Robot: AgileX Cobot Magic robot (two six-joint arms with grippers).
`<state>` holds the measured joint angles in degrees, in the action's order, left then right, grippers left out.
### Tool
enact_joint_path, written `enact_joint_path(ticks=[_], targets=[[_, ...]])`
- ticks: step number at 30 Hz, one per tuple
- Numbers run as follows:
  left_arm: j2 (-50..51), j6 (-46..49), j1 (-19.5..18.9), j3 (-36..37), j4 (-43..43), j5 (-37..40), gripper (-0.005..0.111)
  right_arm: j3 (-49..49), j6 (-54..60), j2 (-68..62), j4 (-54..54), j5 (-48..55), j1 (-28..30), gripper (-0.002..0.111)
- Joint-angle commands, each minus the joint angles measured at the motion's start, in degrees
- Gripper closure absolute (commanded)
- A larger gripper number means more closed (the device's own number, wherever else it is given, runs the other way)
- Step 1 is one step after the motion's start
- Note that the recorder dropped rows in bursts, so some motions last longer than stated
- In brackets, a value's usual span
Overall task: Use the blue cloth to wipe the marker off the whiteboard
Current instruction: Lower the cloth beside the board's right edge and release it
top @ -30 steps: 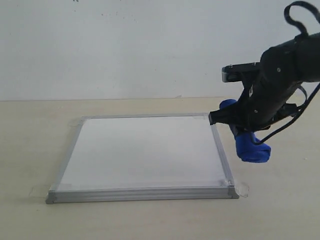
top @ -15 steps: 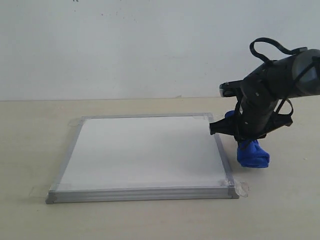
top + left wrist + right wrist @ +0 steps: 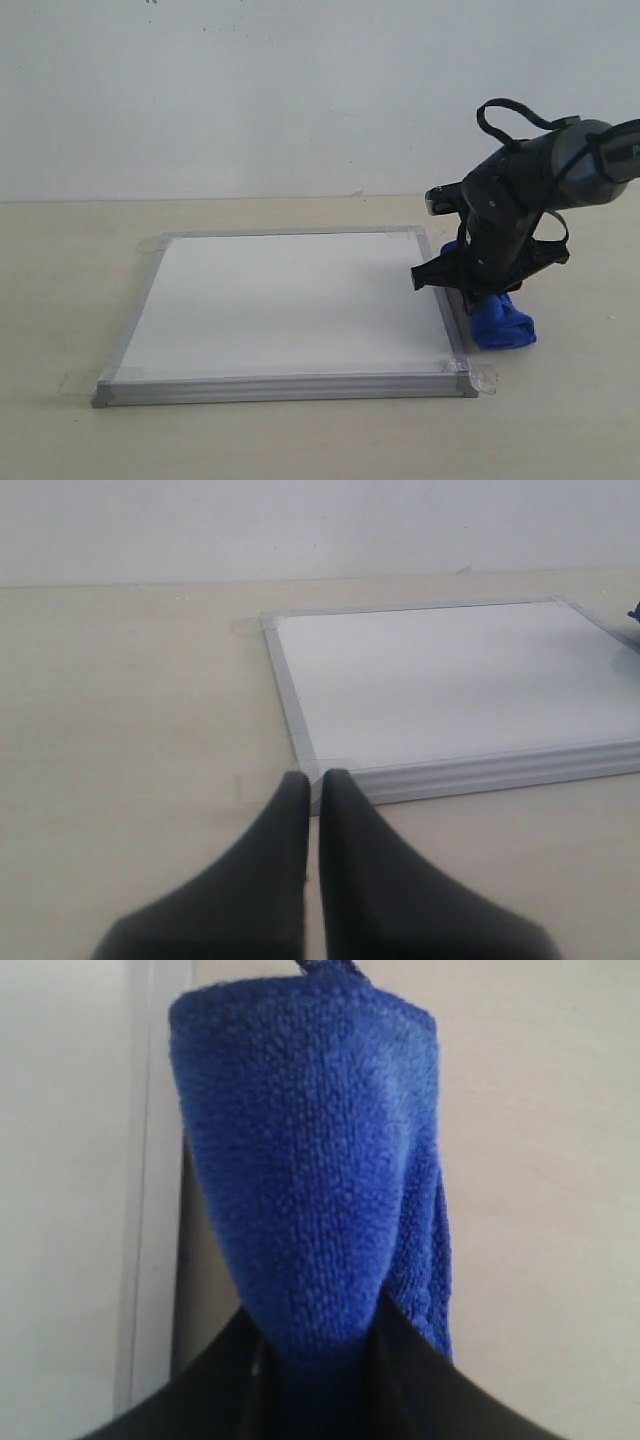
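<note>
The whiteboard [image 3: 290,300] lies flat on the table, its silver frame taped at the corners. No marker line shows on its white face in any view. My right gripper [image 3: 474,292] is shut on the blue cloth [image 3: 502,325], which hangs from the jaws and touches the table just outside the board's right frame edge. In the right wrist view the blue cloth [image 3: 310,1160] fills the middle, pinched in my right gripper [image 3: 315,1360], with the whiteboard [image 3: 60,1180] beside it. My left gripper [image 3: 312,780] is shut and empty, over the table near a corner of the whiteboard [image 3: 460,680].
A pale wooden table [image 3: 60,290] runs around the board, with a white wall [image 3: 250,90] behind. Clear tape tabs [image 3: 484,378] stick out from the board's near corners. The left arm is outside the exterior view.
My right arm has come down beside the board's right edge. The blue cloth went from hanging in the air to resting on the table beside the frame.
</note>
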<state>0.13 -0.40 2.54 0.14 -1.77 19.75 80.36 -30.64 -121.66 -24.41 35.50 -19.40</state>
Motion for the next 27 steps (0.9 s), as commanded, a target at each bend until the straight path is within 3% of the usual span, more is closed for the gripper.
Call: enact_joint_path(ticks=[1,27], targets=[[-0.1,0.1,-0.1,-0.1,-0.6,-0.4,0.103,0.3,1.9,-0.2,0.3,-1.7,-1.4,0.109],[-0.1,0.1,-0.1,-0.1,-0.6,-0.4,0.103,0.3,-3.2,-0.2,-4.5,1.8,-1.1,0.109]])
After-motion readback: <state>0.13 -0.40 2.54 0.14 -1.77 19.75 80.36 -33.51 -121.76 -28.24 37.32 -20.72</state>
